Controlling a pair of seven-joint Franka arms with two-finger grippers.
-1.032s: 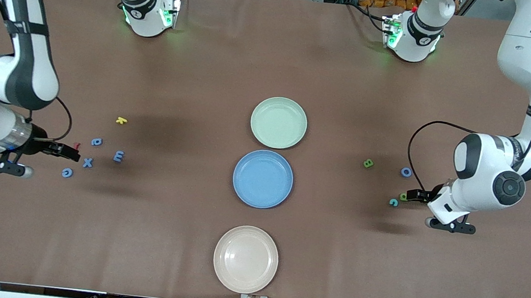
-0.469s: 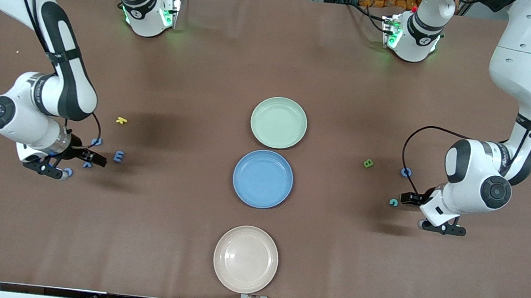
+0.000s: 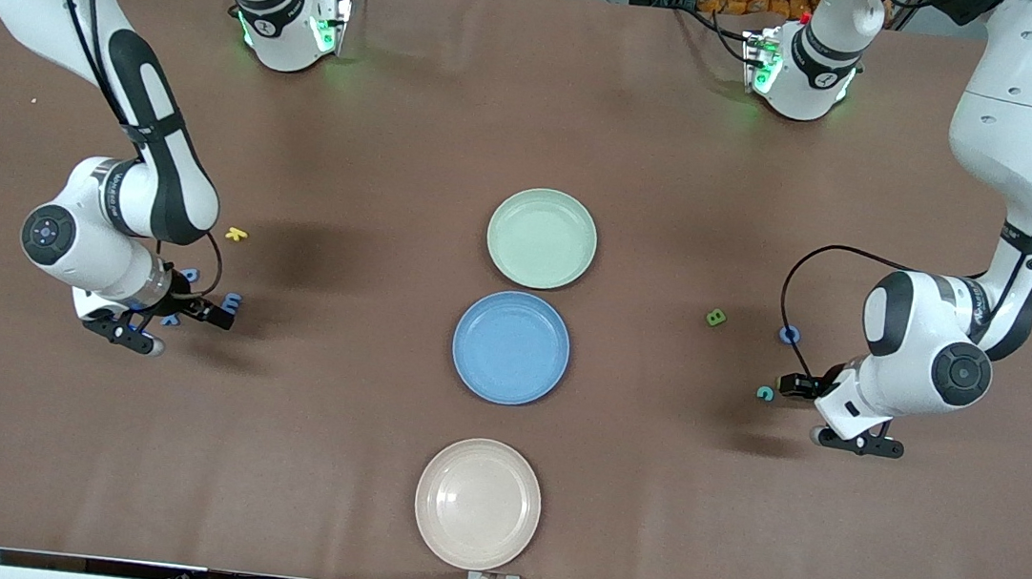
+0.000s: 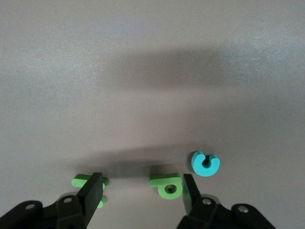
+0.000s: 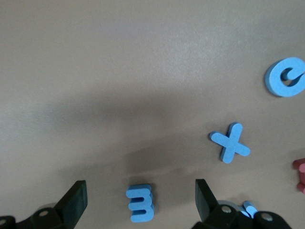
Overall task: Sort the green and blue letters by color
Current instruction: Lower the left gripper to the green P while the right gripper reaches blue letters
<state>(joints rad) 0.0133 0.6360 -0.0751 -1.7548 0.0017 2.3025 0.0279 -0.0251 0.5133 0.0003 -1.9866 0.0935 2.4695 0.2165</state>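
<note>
The right gripper (image 3: 223,316), fingers spread, is hovering over a blue letter (image 5: 140,203); the left gripper (image 3: 794,386) is straddling, fingers apart, a green letter (image 4: 167,185).

In the front view three plates lie in a line: the farthest plate (image 3: 542,238) at 12 o'clock of the middle plate (image 3: 511,347), the nearest plate (image 3: 477,503) at 6. At 9 o'clock, the right gripper (image 3: 221,314) straddles the m letter (image 5: 140,203). At 3 o'clock, the left gripper (image 3: 789,385) straddles the p letter (image 4: 167,186), with the c letter (image 3: 765,392) just beside it and the B letter (image 3: 715,317) at the c's 11.
</note>
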